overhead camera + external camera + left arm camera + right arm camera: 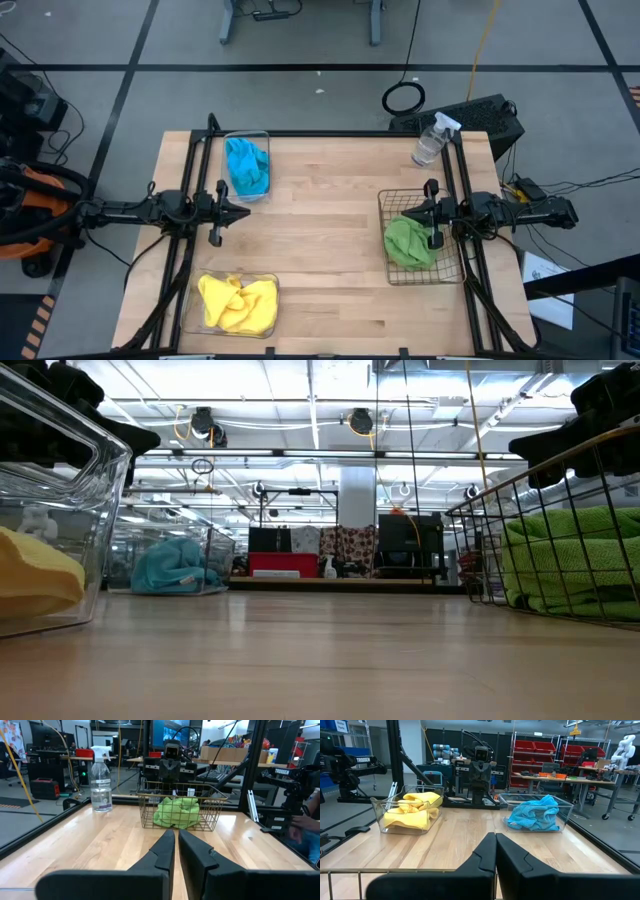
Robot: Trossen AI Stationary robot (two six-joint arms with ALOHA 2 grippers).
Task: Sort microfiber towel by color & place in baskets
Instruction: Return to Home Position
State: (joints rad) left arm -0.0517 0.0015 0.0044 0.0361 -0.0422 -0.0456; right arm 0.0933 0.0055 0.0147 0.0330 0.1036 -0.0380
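Lying bunched in the square wire-grid basket [393,203] are soft green cloths [408,243] (both arms' jaws pinched together, empty).

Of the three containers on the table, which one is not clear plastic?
The wire basket on the table's right side, holding the green towels; the blue-towel tub and the yellow-towel tub are clear plastic.

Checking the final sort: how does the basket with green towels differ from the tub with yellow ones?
The wire basket is a dark open grid; the clear tub has see-through plastic walls. The wire basket holds green towels on the right, under the right pincer; the clear tub holds yellow towels at the high view's lower left. Both hold one colour only.
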